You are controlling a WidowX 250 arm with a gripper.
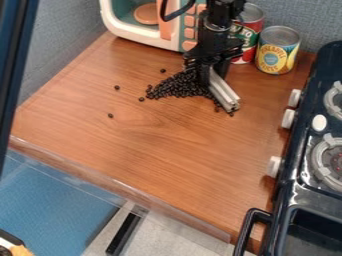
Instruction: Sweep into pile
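Counter (153,145): warm brown wood grain, smooth; a clear strip (123,189) along its near edge. Stove (294,195) to the right: glossy dark body, pale rounded knobs, cut off by the view's edge. Toy microwave (123,31) at the back: white rounded frame, orange buttons; top cut off, right side partly behind the arm. Gripper (211,67) near the back of the counter, closed on the upper end of a grey bar (224,91); exact contact hard to make out, black on black. Two ribbed metal cans behind and right: red can (250,25) partly hidden by arm and neighbour, yellow can (278,51) in fuller sight. Bean pile (175,86): small, dark, rounded pieces, heaped below and left of the gripper; its right side hidden behind gripper and bar. Bar straight, ridged lengthwise, slanting down to the right, a few beans by its lower end. Stray beans (117,87) lie left of the pile, apart from it.
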